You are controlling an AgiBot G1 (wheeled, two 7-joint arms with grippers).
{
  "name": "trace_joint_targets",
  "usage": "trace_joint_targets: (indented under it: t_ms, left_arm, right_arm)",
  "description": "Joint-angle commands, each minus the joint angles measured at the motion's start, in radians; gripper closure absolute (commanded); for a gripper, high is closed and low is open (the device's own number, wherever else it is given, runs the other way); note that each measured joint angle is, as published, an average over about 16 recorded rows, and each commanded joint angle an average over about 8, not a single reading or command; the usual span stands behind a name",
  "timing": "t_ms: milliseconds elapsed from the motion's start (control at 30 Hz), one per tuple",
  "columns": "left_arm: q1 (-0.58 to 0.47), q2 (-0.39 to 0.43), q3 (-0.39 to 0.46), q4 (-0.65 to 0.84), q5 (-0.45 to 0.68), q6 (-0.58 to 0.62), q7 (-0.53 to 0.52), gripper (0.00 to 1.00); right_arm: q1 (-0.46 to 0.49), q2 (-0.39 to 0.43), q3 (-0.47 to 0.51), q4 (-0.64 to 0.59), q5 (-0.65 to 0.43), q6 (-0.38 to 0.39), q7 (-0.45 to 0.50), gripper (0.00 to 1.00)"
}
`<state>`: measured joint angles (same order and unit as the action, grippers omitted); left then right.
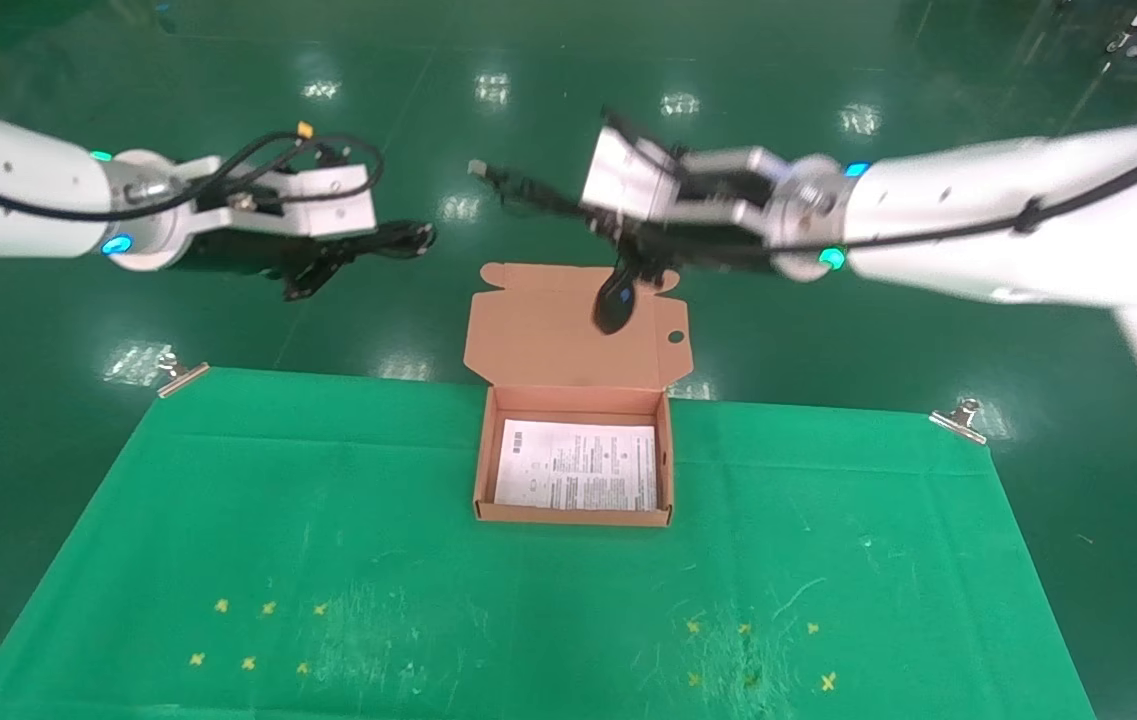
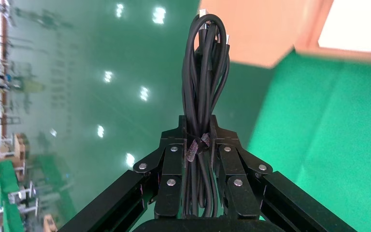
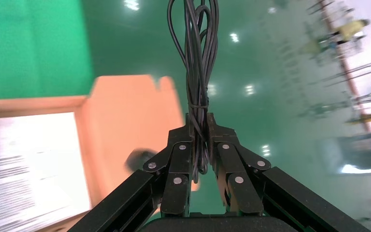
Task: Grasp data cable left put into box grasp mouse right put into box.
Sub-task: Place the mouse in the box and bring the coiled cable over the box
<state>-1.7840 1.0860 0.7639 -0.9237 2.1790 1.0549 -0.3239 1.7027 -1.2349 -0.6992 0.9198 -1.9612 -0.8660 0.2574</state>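
Data cable (image 2: 204, 72): a bundle of black loops tied at its middle, held in the air left of the box, past the far edge of the counter; its free loops and plug ends stick out beyond the fingertips.
Left gripper (image 1: 368, 245): clenched on the data cable, fingers (image 2: 174, 159) pressed against both sides of the bundle; it hangs above the floor to the far left of the box lid.
Mouse (image 1: 614, 300): black, oval, dangling in front of the open lid, hanging by its own cord below the right gripper.
Mouse cord (image 3: 195, 58): gathered into a thin bundle of loops, with one end reaching out to the left in the head view.
Right gripper (image 1: 628, 240): grasping the bundled mouse cord, raised above the far side of the box.
Box (image 1: 484, 470): orange-brown cardboard, open, at the far middle of the counter; its flap lid (image 1: 538, 330) is folded back over the far edge.
Printed sheet (image 1: 576, 465): white, lying flat inside the box.
Counter (image 1: 328, 560): covered with a green cloth, clipped at both far corners.
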Motion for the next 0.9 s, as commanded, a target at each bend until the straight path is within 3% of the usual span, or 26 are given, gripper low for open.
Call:
trace_joint_targets:
  t_ms: [33,467,900]
  left_arm:
    - [0.009,-0.014,0.007,-0.013,0.009,0.014,-0.003,1.00]
    - [0.021,-0.044,0.026,-0.052,0.081,0.060,-0.084,1.00]
    - [0.026,-0.048,0.027,-0.067,0.086,0.063,-0.095,1.00]
  right_arm:
    - [-0.014,-0.007,-0.007,-0.008,-0.004,-0.003,0.007,1.00]
    - [-0.080,-0.109,-0.035,-0.132,0.061,0.025,-0.030,1.00]
    - [-0.144,-0.128,-0.153,-0.276,0.114,0.102,0.065,1.00]
